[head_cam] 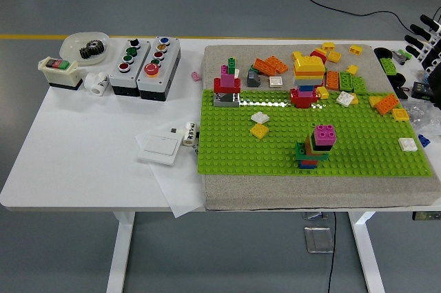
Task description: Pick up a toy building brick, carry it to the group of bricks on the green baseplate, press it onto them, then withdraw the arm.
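The green baseplate (pixel 358 148) lies on a grey mat. Three brick stacks stand on it: one with a pink top (pixel 318 145) near the front, a tall one with a yellow top (pixel 308 81) at the back, and a pink and red one (pixel 227 86) at the back left. Loose bricks (pixel 270 66) in orange, yellow and green are scattered behind the plate. My right hand (pixel 422 38) shows at the right edge above the table's far right. Its black fingers (pixel 415 30) are spread and hold nothing. It is well apart from all the bricks.
Two button boxes (pixel 145 61), a switch box (pixel 58 73) and a bowl with a gear (pixel 88 47) stand at the back left. A white switch plate (pixel 158 147) lies on paper left of the mat. Small parts and bags (pixel 426 100) crowd the right edge.
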Action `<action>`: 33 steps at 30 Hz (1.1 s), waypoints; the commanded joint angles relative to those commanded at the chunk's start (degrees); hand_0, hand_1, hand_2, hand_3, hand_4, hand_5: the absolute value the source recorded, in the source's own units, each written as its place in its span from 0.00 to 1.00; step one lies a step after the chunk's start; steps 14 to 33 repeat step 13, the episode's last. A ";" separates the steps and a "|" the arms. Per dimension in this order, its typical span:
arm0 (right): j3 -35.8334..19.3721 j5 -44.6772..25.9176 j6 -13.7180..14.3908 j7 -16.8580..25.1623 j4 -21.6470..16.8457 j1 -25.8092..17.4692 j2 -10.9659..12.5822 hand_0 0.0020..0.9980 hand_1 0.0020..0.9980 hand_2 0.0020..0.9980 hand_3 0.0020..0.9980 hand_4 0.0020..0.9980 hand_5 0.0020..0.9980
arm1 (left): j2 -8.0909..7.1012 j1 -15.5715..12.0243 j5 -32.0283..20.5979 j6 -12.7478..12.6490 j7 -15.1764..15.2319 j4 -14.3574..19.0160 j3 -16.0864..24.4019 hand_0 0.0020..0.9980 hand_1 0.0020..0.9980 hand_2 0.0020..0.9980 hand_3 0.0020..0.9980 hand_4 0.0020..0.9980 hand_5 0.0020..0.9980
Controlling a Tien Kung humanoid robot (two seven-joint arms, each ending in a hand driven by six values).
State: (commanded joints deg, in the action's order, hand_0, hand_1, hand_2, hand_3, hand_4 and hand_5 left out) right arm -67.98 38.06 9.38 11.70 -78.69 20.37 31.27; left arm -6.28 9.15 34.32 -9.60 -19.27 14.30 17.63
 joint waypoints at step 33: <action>1.15 25.34 2.82 0.47 -3.60 -2.48 0.18 0.94 0.86 0.87 0.89 1.00 0.90 | -0.03 0.18 -0.47 -0.01 0.17 -0.01 -0.26 0.49 0.55 0.64 0.60 0.64 0.70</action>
